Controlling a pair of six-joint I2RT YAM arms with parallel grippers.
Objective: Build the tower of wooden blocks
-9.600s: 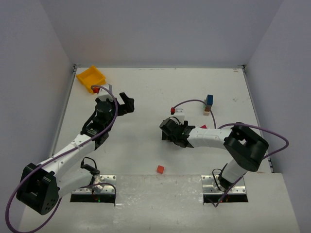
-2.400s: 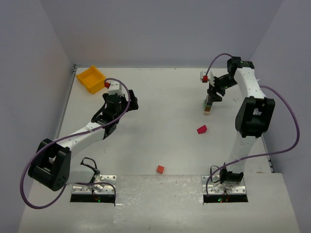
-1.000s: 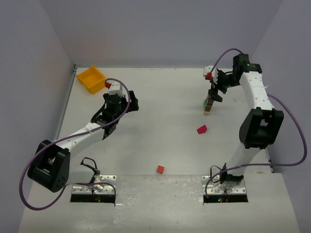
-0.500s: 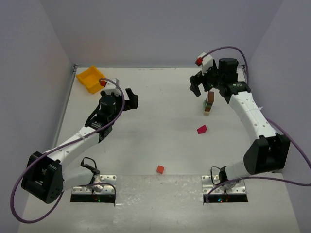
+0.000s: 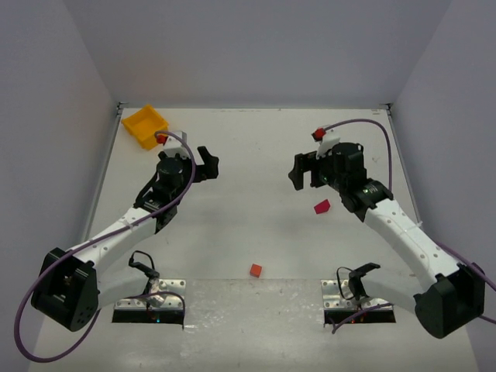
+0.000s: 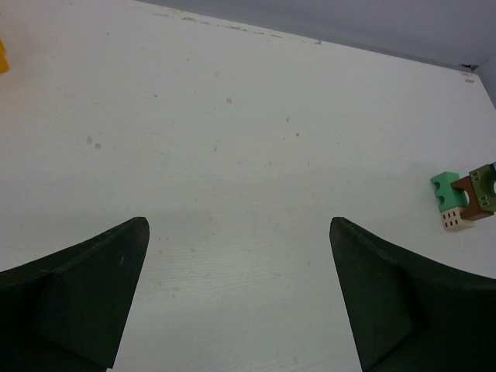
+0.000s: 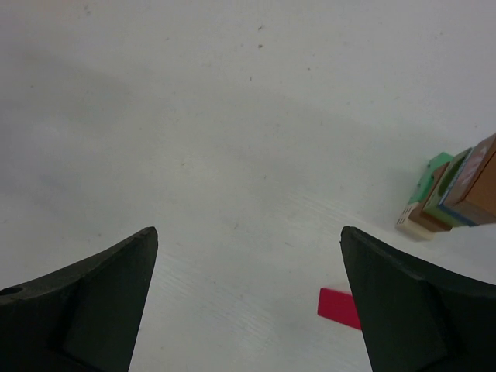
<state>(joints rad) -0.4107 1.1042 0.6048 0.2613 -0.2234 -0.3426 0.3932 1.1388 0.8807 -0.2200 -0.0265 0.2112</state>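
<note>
Top external view: lowest in the frame, just above the strip that carries the arm bases, an orange-red block (image 5: 255, 270) lies alone on the white table (image 5: 248, 139) at about mid-width; higher and right of centre a magenta block (image 5: 322, 206) lies just beside the right forearm; above it the right fingers (image 5: 297, 170) point toward the left of the frame, spread wide with nothing between them; level with them, left of centre, the left fingers (image 5: 208, 163) point right, also spread wide and empty; the two pairs are well apart; in the upper left corner of the table sits a yellow bin (image 5: 145, 125); the right wrist hides the wood block tower in this view.

Left wrist view: the two dark fingers fill the lower corners with bare table between them; farther off, at the right edge at mid-height, stands the wood block tower (image 6: 462, 203), showing green, pale and brown blocks and cut off by the frame.

Right wrist view: the fingers again stand wide apart over bare table; the magenta block lies at lower right, close to one finger; beyond it, apart from it, the tower rises at the right edge, pale at the base, then brown and green.
</note>
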